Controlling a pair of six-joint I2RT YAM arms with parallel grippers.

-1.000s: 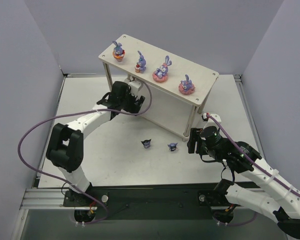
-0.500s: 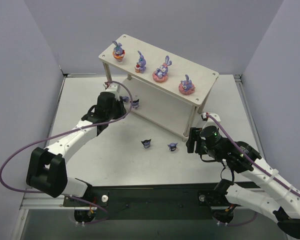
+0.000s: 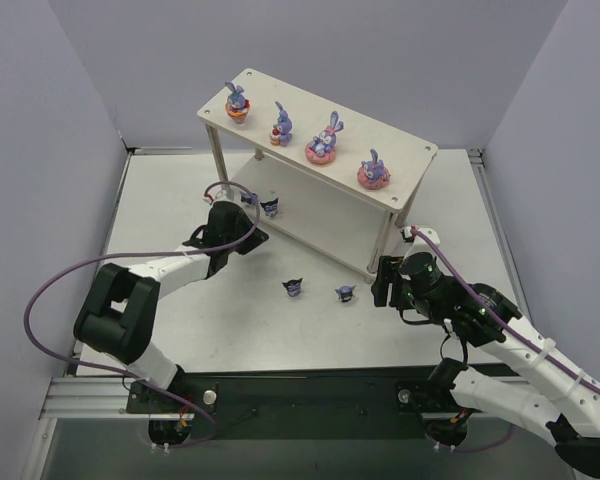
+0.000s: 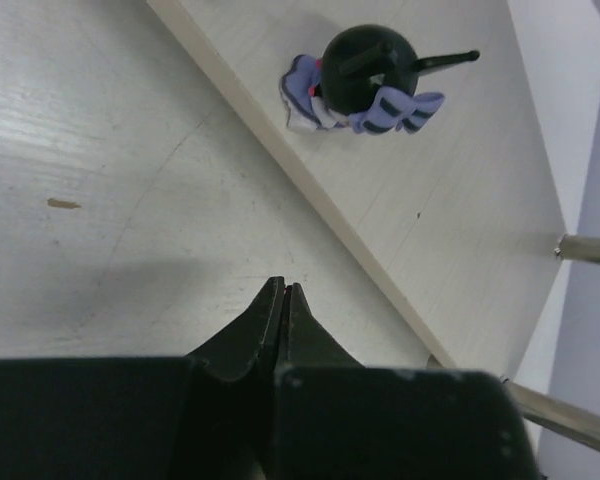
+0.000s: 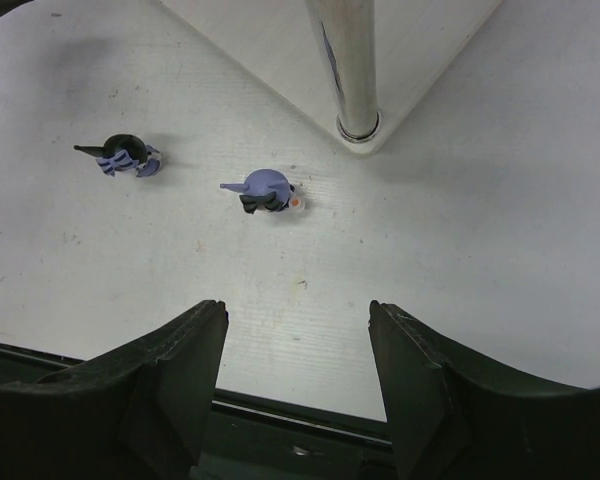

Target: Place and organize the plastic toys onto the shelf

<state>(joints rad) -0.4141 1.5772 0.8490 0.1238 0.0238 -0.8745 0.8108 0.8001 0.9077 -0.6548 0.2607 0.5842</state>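
So, going from the left: the left gripper (image 4: 283, 292) has its jaws pressed together with nothing between them. It hangs low over the table (image 3: 165, 190), just in front of the near edge of the lower board of the shelf (image 3: 305, 112). The shelf itself sits at the back of the table, turned at an angle.

On that lower board, near its left end, there's one dark blue figure (image 3: 248, 197) and a second blue figure (image 3: 271, 206) right beside it. The left wrist view only catches one of them, standing close to the board's edge, a bit beyond the fingertips.

Up on the top board are the four purple rabbits in a row, spaced apart: leftmost rabbit (image 3: 237, 102), second rabbit (image 3: 281, 124), third rabbit (image 3: 326, 140), rightmost rabbit (image 3: 373, 170).

Two toys are down on the table in front of the shelf: the third blue figure (image 3: 295, 287) and the fourth blue figure (image 3: 345, 293), near each other but not touching.

Just right of those, the right gripper (image 5: 298, 312) hovers over the table with its jaws wide apart and empty, near the shelf's front leg (image 5: 345, 60).
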